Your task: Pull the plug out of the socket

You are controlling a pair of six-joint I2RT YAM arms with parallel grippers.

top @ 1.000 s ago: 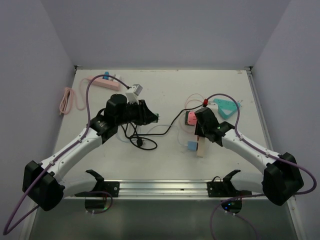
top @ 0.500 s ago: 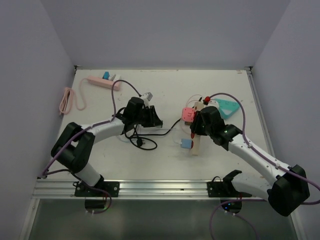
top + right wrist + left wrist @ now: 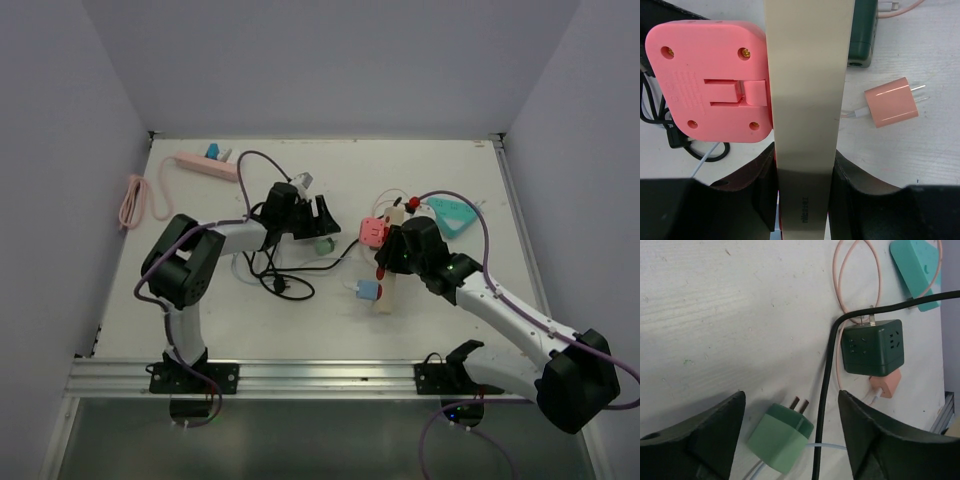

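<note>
A green plug (image 3: 781, 437) lies loose on the table with its two prongs bare. It sits between the wide-apart fingers of my left gripper (image 3: 791, 399) and touches neither. From above, the green plug (image 3: 325, 243) rests just below the left gripper (image 3: 322, 215). A dark green cube socket (image 3: 872, 346) stands beyond it, with a black cable (image 3: 826, 405) running past. My right gripper (image 3: 802, 165) is shut on a cream power strip (image 3: 807, 75), which carries a pink cube socket (image 3: 710, 85). In the top view this pink socket (image 3: 374, 230) hangs above the table.
A salmon plug (image 3: 890, 102) lies right of the strip and is hidden from above. A teal block (image 3: 455, 215) and a looped pink cord (image 3: 857, 280) are at the right. A pink power strip (image 3: 205, 163) lies far left, and black cable coils (image 3: 275, 275) lie near the left arm.
My left gripper swung right toward the table's middle and opened, and the green plug now lies free on the table. The right gripper shifted slightly left with the strip.
</note>
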